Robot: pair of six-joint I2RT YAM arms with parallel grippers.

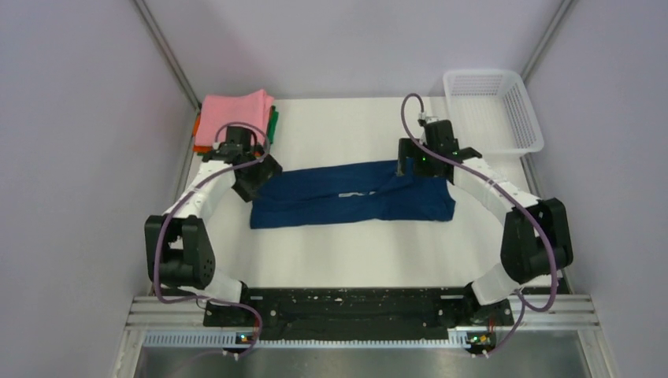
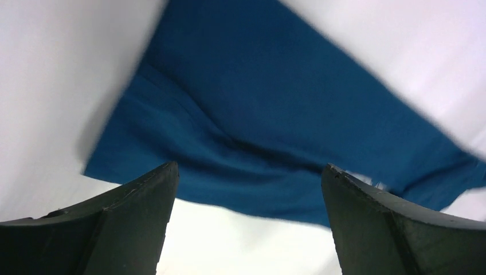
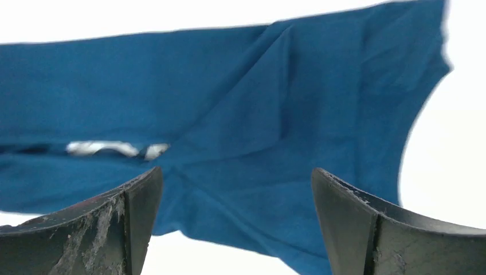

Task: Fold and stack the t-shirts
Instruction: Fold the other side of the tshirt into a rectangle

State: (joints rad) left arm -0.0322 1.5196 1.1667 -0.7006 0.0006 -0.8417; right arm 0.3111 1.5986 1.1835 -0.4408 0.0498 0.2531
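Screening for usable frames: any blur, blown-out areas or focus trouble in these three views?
Top external: sharp and evenly lit, navy t-shirt clear. Left wrist: shirt edges blurred, table washed out white. Right wrist: table blown out, cloth slightly soft, fingers crisp.

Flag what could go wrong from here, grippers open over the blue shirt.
The blue shirt lies as a wrinkled strip with a diagonal crease; the next fold may come out crooked.
The left gripper and right gripper hang open close over the cloth; they could snag it on lifting.
The left gripper sits near the stack of folded shirts; a wide swing might knock it.
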